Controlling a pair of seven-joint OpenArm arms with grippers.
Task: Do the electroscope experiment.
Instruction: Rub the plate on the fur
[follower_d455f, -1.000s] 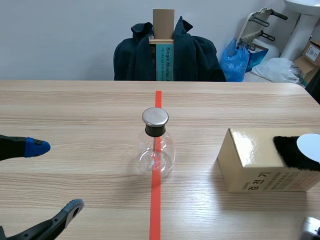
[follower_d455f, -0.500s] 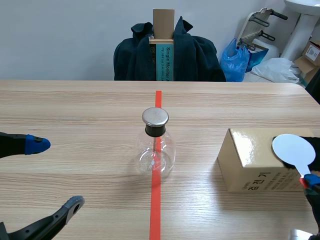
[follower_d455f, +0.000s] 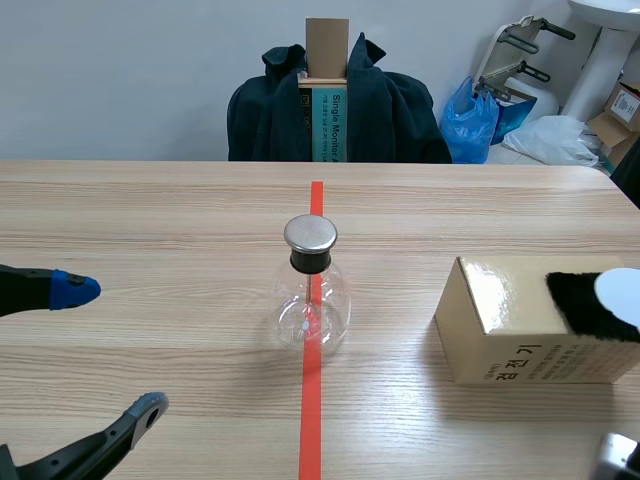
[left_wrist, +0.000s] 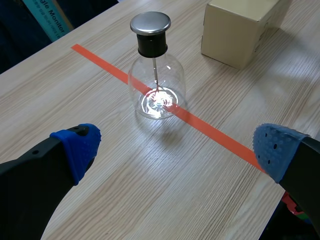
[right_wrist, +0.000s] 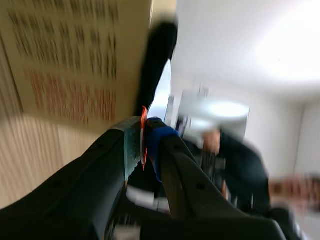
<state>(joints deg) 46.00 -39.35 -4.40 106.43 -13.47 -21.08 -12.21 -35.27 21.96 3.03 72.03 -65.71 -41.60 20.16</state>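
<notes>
rubbing looks like the step in hand: the right end effector is pinched shut on a thin red handle, and in the scene view a white disc lies against a black furry patch on top of the tan cardboard box. the right wrist view is badly smeared, so the disc and handle being one paddle is probably right, not certain.

the electroscope flask stands upright on the orange-red tape line in the middle of the worktop, its metal cap on top and a thin rod hanging down inside the glass. the box sits to the flask's right, near it but apart.

the left end effector hangs wide and holds nothing; the flask lies ahead of it, well apart.

the coming move turns on this: the cap lies to the left of the paddle, past the box's near corner, and the right arm carries the charged piece. it would need to swing leftward, bringing the disc over the cap.
</notes>
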